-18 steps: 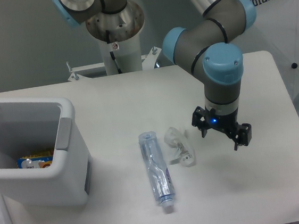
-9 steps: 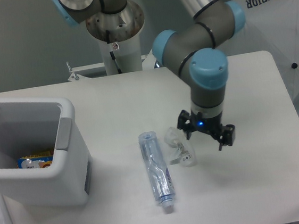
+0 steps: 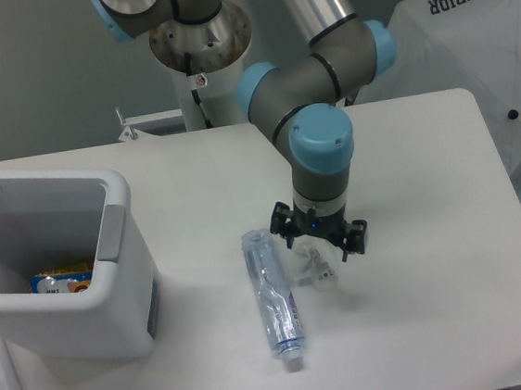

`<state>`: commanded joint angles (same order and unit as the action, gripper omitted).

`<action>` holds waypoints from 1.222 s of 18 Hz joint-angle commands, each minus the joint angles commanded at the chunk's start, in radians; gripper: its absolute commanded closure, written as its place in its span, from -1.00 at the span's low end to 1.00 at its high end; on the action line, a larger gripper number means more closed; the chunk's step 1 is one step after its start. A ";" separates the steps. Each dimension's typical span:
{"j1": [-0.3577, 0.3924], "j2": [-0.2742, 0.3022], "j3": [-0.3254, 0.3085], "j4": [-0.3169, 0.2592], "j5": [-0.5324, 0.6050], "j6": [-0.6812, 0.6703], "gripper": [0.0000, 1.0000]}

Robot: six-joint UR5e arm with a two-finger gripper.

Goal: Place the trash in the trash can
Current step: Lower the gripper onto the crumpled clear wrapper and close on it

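Here, open pincer [image 3: 319,240] above crumpled clear wrapper [image 3: 318,267]; squashed transparent bottle [image 3: 273,297] beside

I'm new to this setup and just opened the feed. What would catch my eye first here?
The grey and blue robot arm reaching down mid-table, its gripper open right above a small crumpled clear plastic piece. Just left of that lies a long squashed clear bottle, white cap toward the camera. At the far left stands a white bin with some colourful packaging already inside.
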<state>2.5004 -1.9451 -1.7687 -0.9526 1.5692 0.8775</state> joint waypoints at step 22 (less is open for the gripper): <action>0.041 0.003 0.040 -0.009 0.046 0.000 1.00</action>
<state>2.5417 -1.9420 -1.7289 -0.9618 1.6153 0.8774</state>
